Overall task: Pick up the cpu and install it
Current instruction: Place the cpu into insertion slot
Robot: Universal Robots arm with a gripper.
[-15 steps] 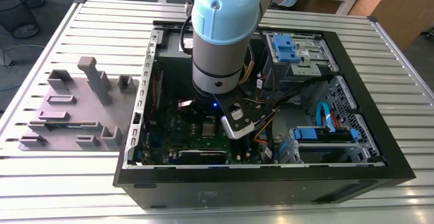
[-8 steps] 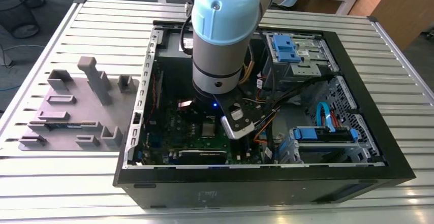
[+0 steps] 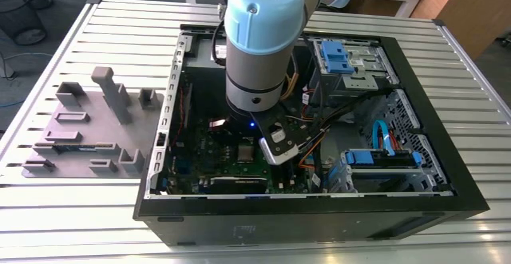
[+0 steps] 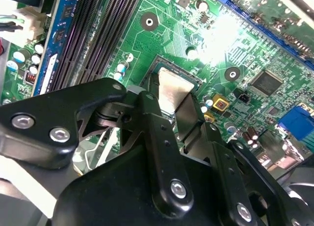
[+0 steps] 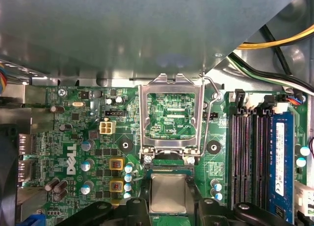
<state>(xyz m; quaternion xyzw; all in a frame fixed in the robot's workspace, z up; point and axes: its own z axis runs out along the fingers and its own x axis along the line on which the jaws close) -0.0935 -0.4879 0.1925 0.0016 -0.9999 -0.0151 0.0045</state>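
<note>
Fingers point(image 5: 139, 209) of your gripper point(image 5: 168, 202) pinch the cpu point(image 5: 168, 190) down at the motherboard point(image 5: 73, 123); beside it, the hinged socket frame point(image 5: 143, 118) stands open.

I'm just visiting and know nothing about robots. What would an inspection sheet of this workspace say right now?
Surface: slatted metal table, carrying an open black computer case.
Job's things: silver square cpu held over the green motherboard; hinged metal socket frame stands open.
Clutter: grey parts tray on the exterior view's left.
Grippers: black gripper shut on the cpu.
Cables: yellow and black wires inside the case.
Surroundings: wire bin, wooden furniture.
</note>
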